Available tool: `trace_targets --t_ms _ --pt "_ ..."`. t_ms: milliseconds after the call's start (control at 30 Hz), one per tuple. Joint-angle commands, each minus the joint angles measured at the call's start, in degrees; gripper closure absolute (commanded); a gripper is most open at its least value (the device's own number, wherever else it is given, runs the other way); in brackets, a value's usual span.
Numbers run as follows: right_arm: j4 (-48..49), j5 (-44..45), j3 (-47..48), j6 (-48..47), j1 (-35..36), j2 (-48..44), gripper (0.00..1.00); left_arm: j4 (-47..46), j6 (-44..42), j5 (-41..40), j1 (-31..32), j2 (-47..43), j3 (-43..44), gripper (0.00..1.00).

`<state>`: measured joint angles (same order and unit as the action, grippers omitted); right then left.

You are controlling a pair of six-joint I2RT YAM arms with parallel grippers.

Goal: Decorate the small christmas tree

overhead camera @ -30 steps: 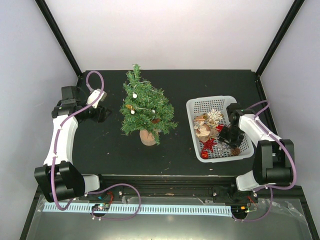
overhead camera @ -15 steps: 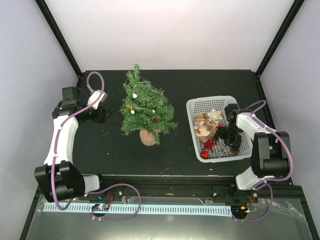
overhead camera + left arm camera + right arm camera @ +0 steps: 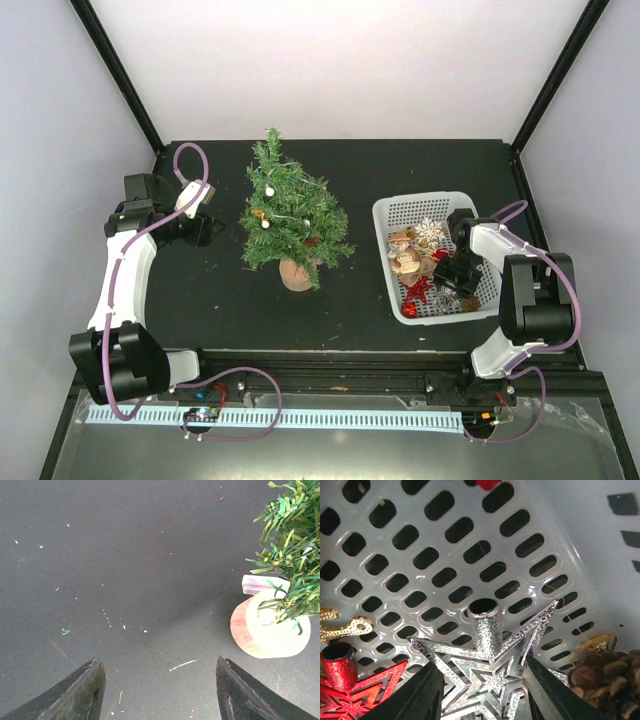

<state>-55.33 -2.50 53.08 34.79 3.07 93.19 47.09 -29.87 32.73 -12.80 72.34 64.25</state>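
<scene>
Your right tool [image 3: 482, 664] sits low in the white basket [image 3: 420, 555], fingers apart around a silver star [image 3: 492, 680]. Your left tool [image 3: 159, 661] hangs spread wide over the table [image 3: 125, 555], beside the small christmas tree [image 3: 290, 215], which stands upright on its wooden stump [image 3: 265, 635]

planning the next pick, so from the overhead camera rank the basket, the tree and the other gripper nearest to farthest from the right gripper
1. basket: on the right side of the table; the right gripper sits inside it.
2. small christmas tree: mid-table, left of the basket.
3. left gripper: far left, beyond the tree.
</scene>
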Motion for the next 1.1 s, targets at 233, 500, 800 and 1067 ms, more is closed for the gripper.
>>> trace_targets --t_ms 233,500,800,1067 --pt "-1.52 3.64 2.47 -0.89 -0.54 -2.15 0.6 -0.25 -0.01 1.74 -0.39 -0.62 1.9 0.38" --pt "-3.24 5.23 4.69 -1.6 -0.59 -3.66 0.62 0.12 0.15 0.12 -0.44 -1.42 4.19 0.38" --pt "-2.79 4.96 4.52 -2.4 -0.55 -3.07 0.57 2.19 0.08 0.74 -1.1 -2.88 8.19 0.38" --pt "-1.09 6.77 5.34 -1.67 -0.86 0.54 0.59 2.13 0.46 2.55 -1.09 -4.16 7.01 0.38"
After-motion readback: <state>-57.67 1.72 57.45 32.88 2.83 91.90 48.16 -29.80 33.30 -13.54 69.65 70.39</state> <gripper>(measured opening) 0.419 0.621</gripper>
